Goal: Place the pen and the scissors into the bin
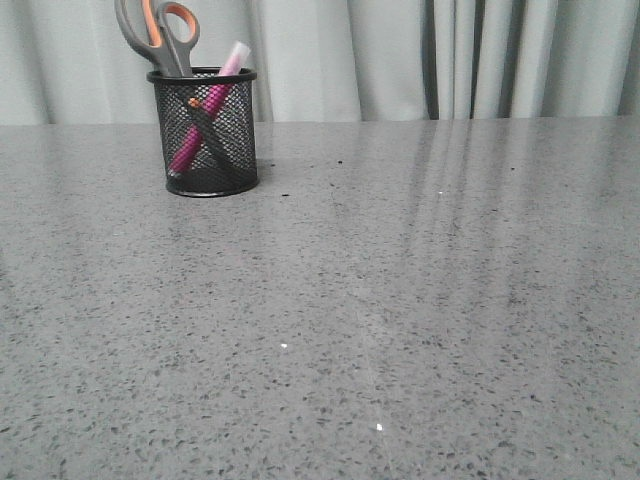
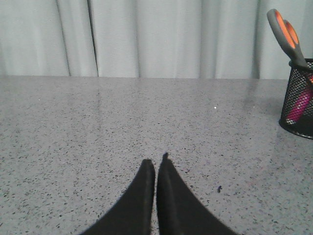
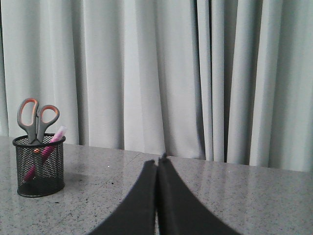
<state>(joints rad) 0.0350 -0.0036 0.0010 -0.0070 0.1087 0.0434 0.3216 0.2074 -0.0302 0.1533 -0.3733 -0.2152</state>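
The black mesh bin [image 1: 210, 132] stands at the far left of the table. Inside it the pink pen [image 1: 212, 104] leans with its pale cap over the rim, and the scissors [image 1: 160, 35] stand blades down, grey and orange handles sticking up. The right wrist view also holds the bin [image 3: 39, 165], scissors [image 3: 36, 117] and pen [image 3: 51, 144]; the left wrist view catches the bin [image 2: 299, 100] and scissors [image 2: 286, 36] at its edge. My left gripper [image 2: 156, 164] is shut and empty above bare tabletop. My right gripper [image 3: 157, 164] is shut and empty too, well away from the bin.
A grey speckled tabletop [image 1: 400, 300] fills the front view, with pale curtains [image 1: 420, 55] hanging behind its far edge. Neither arm shows in the front view.
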